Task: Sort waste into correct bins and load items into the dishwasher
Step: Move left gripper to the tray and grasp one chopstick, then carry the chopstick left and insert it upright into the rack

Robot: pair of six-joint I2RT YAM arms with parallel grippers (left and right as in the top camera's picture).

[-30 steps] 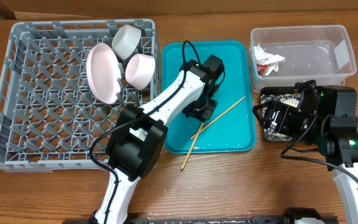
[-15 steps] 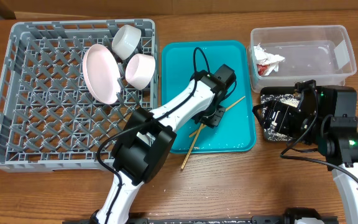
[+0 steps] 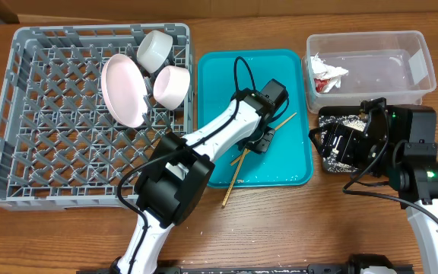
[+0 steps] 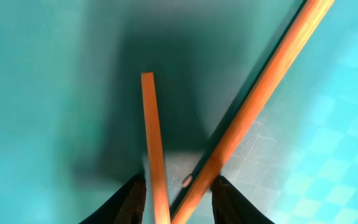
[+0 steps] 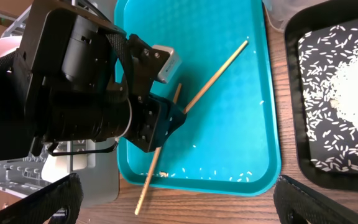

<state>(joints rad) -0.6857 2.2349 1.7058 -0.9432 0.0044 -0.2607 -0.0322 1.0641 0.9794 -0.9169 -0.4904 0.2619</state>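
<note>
Two thin orange chopsticks [image 4: 154,137] form a V between your left gripper [image 4: 179,202] fingers.
Wrist points straight down; clamped or not, can't tell.

Bright, even light from above falls on the wooden table [image 3: 341,228], casting short, soft shadows; a pale sheen marks the teal tray [image 3: 215,76] and the clear tub [image 3: 386,72]. In the left wrist close-up, a broad dark shadow spreads over the teal. The 2 chopsticks [image 4: 156,155] look slightly soft, and the left gripper's fingers [image 4: 128,202] are dark and blurred. The right wrist view is sharp, though the heaped rice [image 5: 353,87] is nearly blown out and the right gripper's fingers [image 5: 48,199] are out of focus.
</note>
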